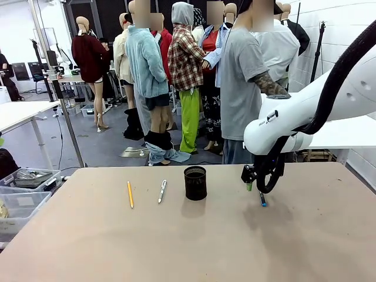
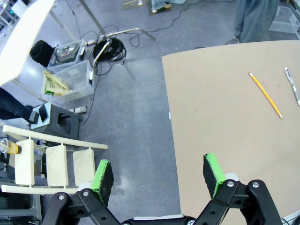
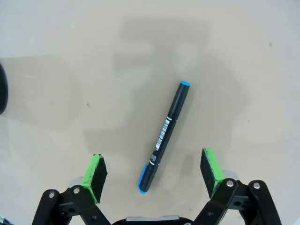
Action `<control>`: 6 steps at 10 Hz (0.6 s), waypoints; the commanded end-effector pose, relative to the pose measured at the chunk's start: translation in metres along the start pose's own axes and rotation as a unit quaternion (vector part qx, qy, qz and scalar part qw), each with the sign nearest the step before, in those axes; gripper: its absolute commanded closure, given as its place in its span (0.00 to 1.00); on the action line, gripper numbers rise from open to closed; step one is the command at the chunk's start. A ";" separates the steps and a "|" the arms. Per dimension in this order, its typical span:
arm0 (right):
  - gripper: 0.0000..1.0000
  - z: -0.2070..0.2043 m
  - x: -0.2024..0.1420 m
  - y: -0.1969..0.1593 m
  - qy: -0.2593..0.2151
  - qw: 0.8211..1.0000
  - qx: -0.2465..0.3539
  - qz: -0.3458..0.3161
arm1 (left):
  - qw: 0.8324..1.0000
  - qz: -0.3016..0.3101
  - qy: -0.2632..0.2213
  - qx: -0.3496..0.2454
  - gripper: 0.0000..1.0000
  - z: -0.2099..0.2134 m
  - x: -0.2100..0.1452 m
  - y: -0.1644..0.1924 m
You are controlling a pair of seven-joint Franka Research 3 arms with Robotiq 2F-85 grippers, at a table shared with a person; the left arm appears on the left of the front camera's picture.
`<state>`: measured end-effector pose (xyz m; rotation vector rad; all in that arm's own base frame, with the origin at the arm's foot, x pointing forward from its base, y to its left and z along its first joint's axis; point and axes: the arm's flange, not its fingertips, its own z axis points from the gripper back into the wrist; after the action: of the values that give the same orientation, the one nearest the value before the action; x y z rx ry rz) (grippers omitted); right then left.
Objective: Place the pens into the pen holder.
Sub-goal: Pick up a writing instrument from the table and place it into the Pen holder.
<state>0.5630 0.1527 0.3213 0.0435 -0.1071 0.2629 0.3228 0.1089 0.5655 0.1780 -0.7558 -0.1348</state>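
Note:
A black mesh pen holder stands upright near the middle of the table. Left of it lie a yellow pencil and a silver-white pen, both seen again in the left wrist view as the pencil and the silver pen. A dark pen with blue ends lies flat on the table, right of the holder. My right gripper hovers open just above it, its green pads either side. My left gripper is open over the table's edge, holding nothing.
A person in a grey shirt stands at the far side of the table. Clear plastic bins sit on the floor at the left. Beyond the table's left edge lie cables and a wooden rack.

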 end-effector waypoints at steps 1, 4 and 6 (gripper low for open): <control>0.00 -0.003 0.011 0.003 0.015 0.999 -0.023 -0.033 | 1.000 0.007 -0.005 0.002 0.00 -0.001 0.001 0.000; 0.00 -0.019 0.018 -0.002 0.036 0.999 -0.014 -0.037 | 1.000 0.007 -0.005 0.002 0.00 -0.001 0.001 0.000; 0.15 -0.027 0.021 -0.005 0.043 0.998 -0.019 -0.044 | 1.000 0.007 -0.005 0.002 0.00 -0.001 0.001 0.000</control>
<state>0.5790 0.1496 0.2980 0.0260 -0.0395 0.1941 0.3228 0.1089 0.5655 0.1780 -0.7560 -0.1347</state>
